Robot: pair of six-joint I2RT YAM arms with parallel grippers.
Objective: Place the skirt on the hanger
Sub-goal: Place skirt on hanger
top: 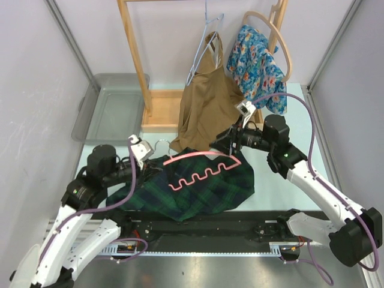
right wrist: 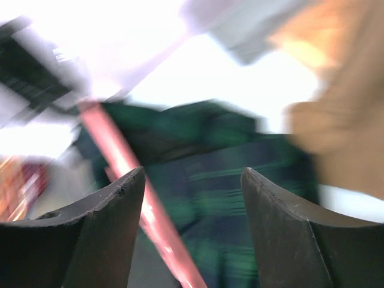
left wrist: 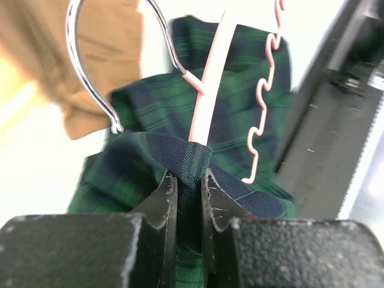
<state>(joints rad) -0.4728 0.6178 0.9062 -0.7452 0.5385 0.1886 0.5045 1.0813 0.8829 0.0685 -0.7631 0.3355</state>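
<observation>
Skirt [top: 198, 191] lay bunched on the surface [top: 283, 175] beneath the hanger [top: 204, 157]. Your left hand [left wrist: 187, 186] pinched its fabric; your right hand [right wrist: 192, 174] gaped wide, empty. You were probably mid-fitting; the next move called for gripping the skirt with your right hand.

1. Top view: bright, even overhead light and sharp focus throughout. Shadows under the arms are soft. There is a dull sheen on the metal sill [top: 210, 273] along the bottom edge.
2. Left wrist view: the skirt [left wrist: 180, 150] at centre is acceptably sharp. The tan cloth [left wrist: 120, 72] at upper left is soft, and the white ground beside it is overexposed.
3. Right wrist view: heavy motion blur across the frame. The hanger [right wrist: 120, 156] is smeared and the upper half is blown to white. Only the dark fingers [right wrist: 108, 228] at the bottom are crisp.
</observation>
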